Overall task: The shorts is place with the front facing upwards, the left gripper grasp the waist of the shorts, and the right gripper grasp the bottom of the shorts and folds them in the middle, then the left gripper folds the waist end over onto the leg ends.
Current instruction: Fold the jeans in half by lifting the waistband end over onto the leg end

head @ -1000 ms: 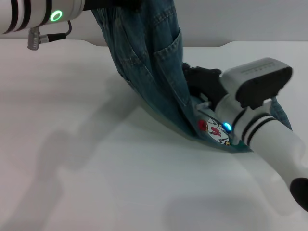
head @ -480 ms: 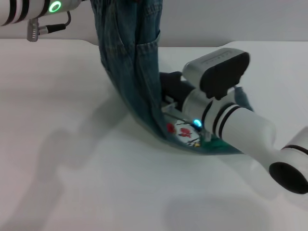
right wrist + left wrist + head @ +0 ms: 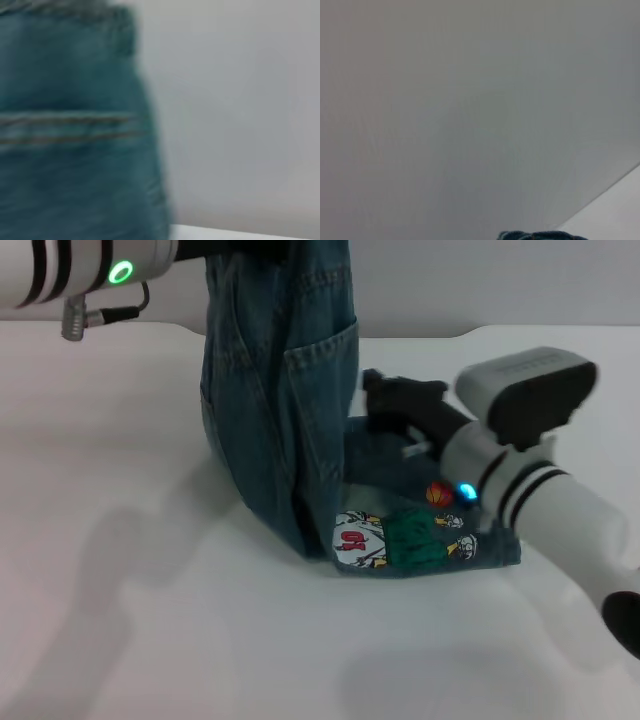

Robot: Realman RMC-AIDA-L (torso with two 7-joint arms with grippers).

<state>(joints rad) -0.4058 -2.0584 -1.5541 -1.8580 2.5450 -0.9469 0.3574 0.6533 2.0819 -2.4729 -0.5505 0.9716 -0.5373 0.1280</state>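
Our left gripper (image 3: 235, 248) up at the frame's top edge, shorts (image 3: 285, 410) hanging from it, grip hidden, our right gripper (image 3: 385, 400) low beside them, fingers unclear, leg ends (image 3: 420, 540) on the white table (image 3: 150, 620).

The shorts (image 3: 280, 400) hang from the top centre of the head view down to the table (image 3: 150, 620), where their leg ends (image 3: 420, 540) lie flat, right of the hanging part. The left gripper's arm (image 3: 80, 270) enters at the upper left. The right gripper (image 3: 385, 405) sits right of centre, just beside the hanging cloth and above the leg ends.
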